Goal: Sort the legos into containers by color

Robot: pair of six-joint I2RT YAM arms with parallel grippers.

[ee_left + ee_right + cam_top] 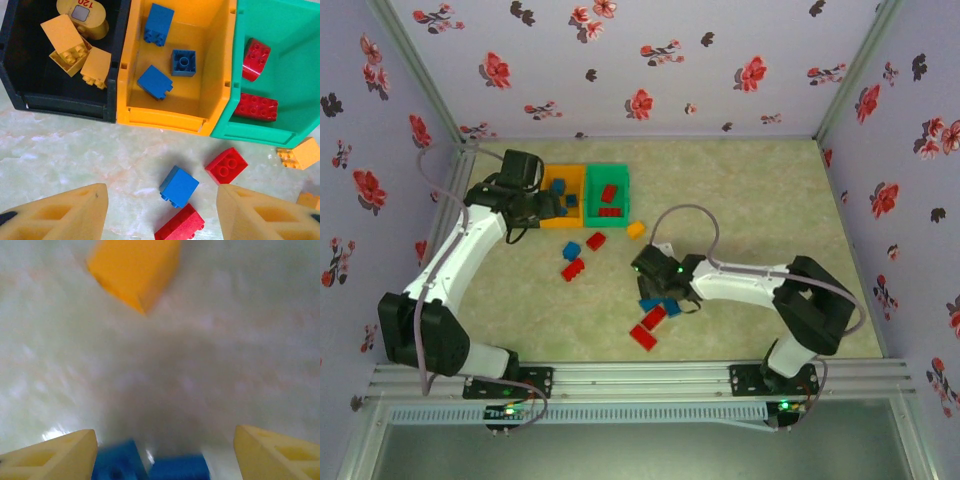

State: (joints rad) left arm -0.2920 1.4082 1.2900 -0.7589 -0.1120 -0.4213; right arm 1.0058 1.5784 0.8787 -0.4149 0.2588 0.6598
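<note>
Writing: "120", seen upside down beside a small grey patch on a round yellow piece [82, 17] that lies in the black bin [15, 75].
Black bin: left end of the row; three yellow bricks [67, 42] lie beside the round yellow piece.
Orange bin [165, 117]: middle of the row, pressed against both neighbours, with three blue bricks [155, 82] inside.
Green bin [300, 60]: right end of the row, with two red bricks [255, 106] inside.
Loose legos: a blue brick [178, 186], a red brick [226, 165], a second red brick [180, 224] and a yellow brick [300, 153] on the table [75, 160] just in front of the bins.
Left gripper [545, 208]: hovers over the bins' front edge, fingers [65, 215] spread, released, nothing between them.
Right gripper [165, 440]: low over the table, fingers [55, 452] apart, released; two blurred blue pieces [150, 465] lie between them, an orange brick [135, 270] ahead.
</note>
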